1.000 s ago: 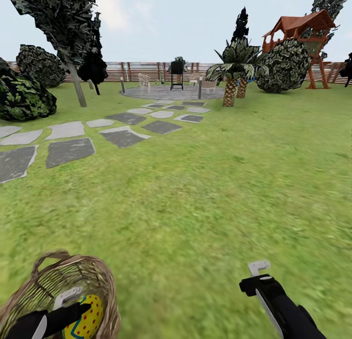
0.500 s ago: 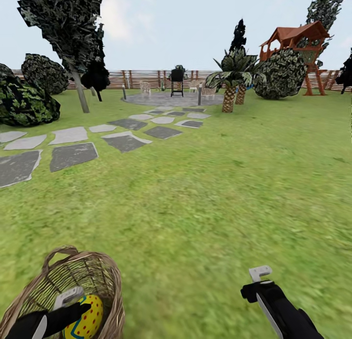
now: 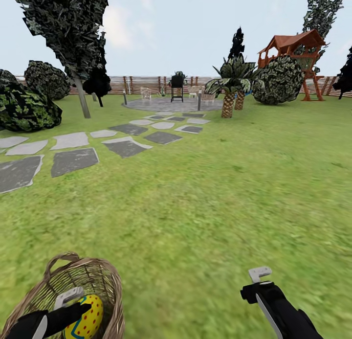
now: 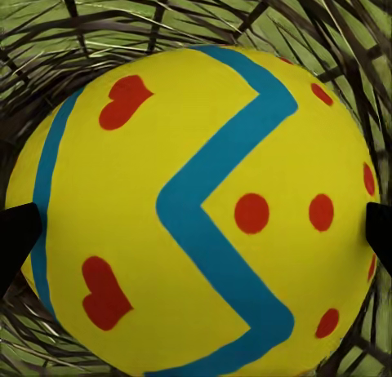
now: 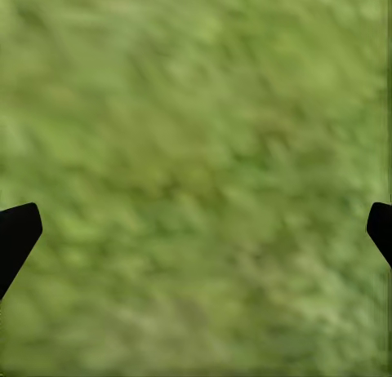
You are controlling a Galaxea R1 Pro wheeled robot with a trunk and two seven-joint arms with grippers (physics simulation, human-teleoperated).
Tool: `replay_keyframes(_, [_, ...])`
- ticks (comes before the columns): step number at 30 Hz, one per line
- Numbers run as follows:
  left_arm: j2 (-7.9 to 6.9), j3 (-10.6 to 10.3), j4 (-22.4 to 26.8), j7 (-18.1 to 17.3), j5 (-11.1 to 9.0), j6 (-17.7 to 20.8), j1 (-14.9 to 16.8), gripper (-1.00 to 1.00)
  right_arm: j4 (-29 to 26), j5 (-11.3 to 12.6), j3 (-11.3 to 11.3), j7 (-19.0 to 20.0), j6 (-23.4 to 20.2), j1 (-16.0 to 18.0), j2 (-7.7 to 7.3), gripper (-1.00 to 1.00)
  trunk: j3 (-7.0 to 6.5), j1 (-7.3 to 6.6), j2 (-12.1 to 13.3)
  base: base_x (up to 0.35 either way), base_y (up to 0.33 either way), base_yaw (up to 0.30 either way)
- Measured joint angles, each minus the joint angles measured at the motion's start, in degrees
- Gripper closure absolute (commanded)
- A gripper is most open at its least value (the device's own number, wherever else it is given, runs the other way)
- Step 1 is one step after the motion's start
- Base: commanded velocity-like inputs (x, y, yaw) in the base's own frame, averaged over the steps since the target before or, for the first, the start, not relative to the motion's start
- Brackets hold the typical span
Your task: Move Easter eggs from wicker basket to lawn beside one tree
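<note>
Left wrist view: left pincer (image 4: 196,230) spread wide around an Easter egg (image 4: 204,206) inside the wicker basket (image 3: 93,280), fingertips at its flanks, gripping it. The egg should now be lifted out. Right pincer (image 5: 196,230) held wide over lawn (image 3: 220,192).

The wicker basket (image 3: 93,280) at 7 o'clock is cut off by the head view's lower edge; the Easter egg (image 4: 204,206) hides its floor. The lawn (image 5: 196,148) is blurred.
</note>
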State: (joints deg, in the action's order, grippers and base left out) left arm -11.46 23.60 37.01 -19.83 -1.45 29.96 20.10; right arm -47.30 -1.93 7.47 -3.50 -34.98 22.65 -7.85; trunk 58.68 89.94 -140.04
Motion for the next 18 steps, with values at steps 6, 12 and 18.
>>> replay_keyframes(6, [0.0,0.0,-0.05,0.0,0.0,0.0,0.0,1.0,0.02,0.0,0.0,0.0,0.0,0.0,0.08,-1.0,-1.08,-1.32,2.41,0.0,0.0,0.0])
replay_keyframes(12, [0.0,0.0,0.01,0.0,0.0,0.0,0.0,1.0,0.25,-0.06,0.01,0.01,2.17,0.0,0.87,-1.0,-2.15,-2.64,4.81,0.0,0.0,0.0])
replay_keyframes(18, [0.0,0.0,-0.07,0.0,0.0,0.0,0.0,1.0,0.27,-0.08,-0.06,0.01,2.22,0.0,0.84,-1.0,-3.23,-3.95,7.22,0.0,0.0,0.0])
